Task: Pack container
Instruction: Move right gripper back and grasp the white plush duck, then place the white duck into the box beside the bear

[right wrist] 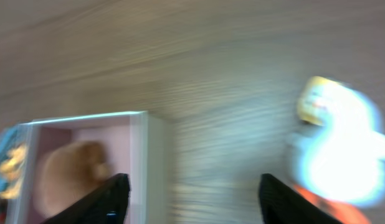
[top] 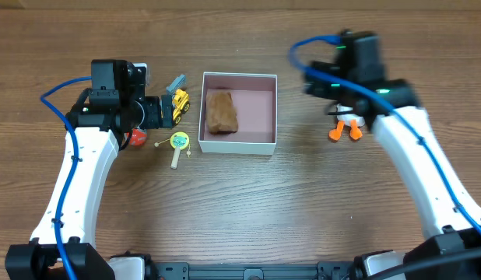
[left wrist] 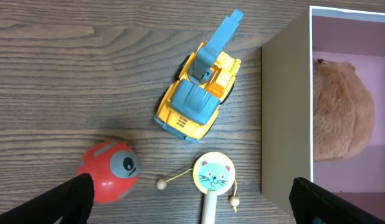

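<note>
On the table (top: 248, 210) rests the container (top: 236, 145), a square shallow box with white outer walls and a dusty pink inside. A brown plush toy (top: 221, 111) lies in its left half, close against the left wall; the right half shows bare pink floor.

Just outside the container's left wall, near the far corner, stands a yellow toy excavator (top: 179, 101) with a blue cab and a blue arm pointing away from the container's near side. Beside the near-left corner lies a small rattle drum (top: 179, 142) with a cat face, two beads on strings and a pale wooden handle. Farther left of that is a red ball (top: 136, 138), partly covered by the left arm in the overhead view.

The left pincer (left wrist: 192, 205) hangs over these toys, left of the container, with its jaws spread wide and nothing held; its dark fingertips (left wrist: 71, 199) show only at the lower corners of the left wrist view.

Well to the right of the container is a white duck (top: 351, 119) with orange feet, partly under the right arm. The right wrist view is blurred, but the right pincer (right wrist: 195, 199) is also wide apart and empty, with the container's wall on one side and the duck on the other.
</note>
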